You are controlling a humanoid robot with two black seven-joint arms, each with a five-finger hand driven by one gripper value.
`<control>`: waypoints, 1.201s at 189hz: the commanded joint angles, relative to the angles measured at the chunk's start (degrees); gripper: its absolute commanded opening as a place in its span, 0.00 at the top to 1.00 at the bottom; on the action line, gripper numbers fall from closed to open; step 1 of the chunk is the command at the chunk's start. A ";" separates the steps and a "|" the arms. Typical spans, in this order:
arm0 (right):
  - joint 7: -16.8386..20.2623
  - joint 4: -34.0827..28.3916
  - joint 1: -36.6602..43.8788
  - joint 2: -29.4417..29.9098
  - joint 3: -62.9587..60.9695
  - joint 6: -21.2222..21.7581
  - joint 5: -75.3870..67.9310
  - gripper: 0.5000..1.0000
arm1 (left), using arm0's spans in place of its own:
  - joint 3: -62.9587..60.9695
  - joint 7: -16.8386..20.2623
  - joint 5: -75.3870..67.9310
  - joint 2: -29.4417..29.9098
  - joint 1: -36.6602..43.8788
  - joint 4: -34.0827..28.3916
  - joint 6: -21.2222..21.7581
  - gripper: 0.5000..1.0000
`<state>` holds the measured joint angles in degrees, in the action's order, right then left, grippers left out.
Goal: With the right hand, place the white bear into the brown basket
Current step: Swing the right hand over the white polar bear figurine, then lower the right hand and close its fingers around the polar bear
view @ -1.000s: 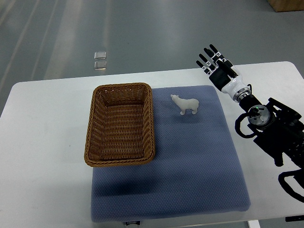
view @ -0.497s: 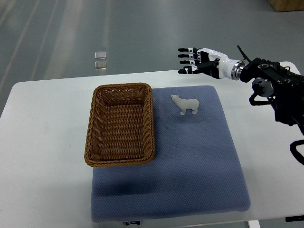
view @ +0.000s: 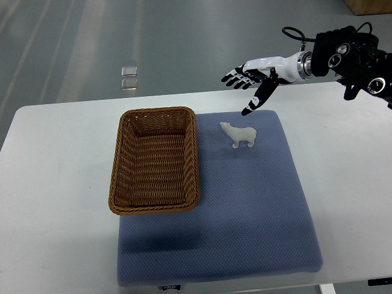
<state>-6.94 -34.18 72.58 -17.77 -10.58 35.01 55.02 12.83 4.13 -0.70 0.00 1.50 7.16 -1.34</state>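
A small white bear (view: 239, 135) stands upright on the blue mat (view: 245, 208), just right of the brown wicker basket (view: 155, 160). The basket holds nothing. My right hand (view: 247, 82) reaches in from the upper right and hovers above and slightly behind the bear, not touching it. Its fingers are spread open, the thumb pointing down toward the bear. No left hand shows.
The mat lies on a white table (view: 55, 202) whose far edge runs just behind the basket. Beyond it is grey floor with a small pale square object (view: 128, 77). The black right arm (view: 349, 52) crosses the top right corner.
My right hand has swung from the mat's right side up and leftward. It now hangs over the bear's far side, turned palm down with the thumb lowered. Bear and basket have not moved.
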 commanded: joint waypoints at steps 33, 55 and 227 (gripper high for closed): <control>1.49 -0.36 -1.83 0.80 2.32 -3.28 2.82 0.14 | 0.09 0.00 0.00 0.00 -0.01 -0.04 0.02 0.00; 1.58 -0.45 -3.06 1.42 2.59 -4.94 2.82 0.14 | 0.09 0.00 0.00 0.00 -0.01 -0.04 0.02 0.00; 2.37 -0.36 -8.77 3.97 4.17 -12.07 3.43 0.43 | 0.09 0.00 0.00 0.00 0.08 -0.04 0.02 0.00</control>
<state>-4.49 -34.56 64.00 -13.80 -6.93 23.80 58.44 12.92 4.13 -0.70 0.00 1.57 7.15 -1.32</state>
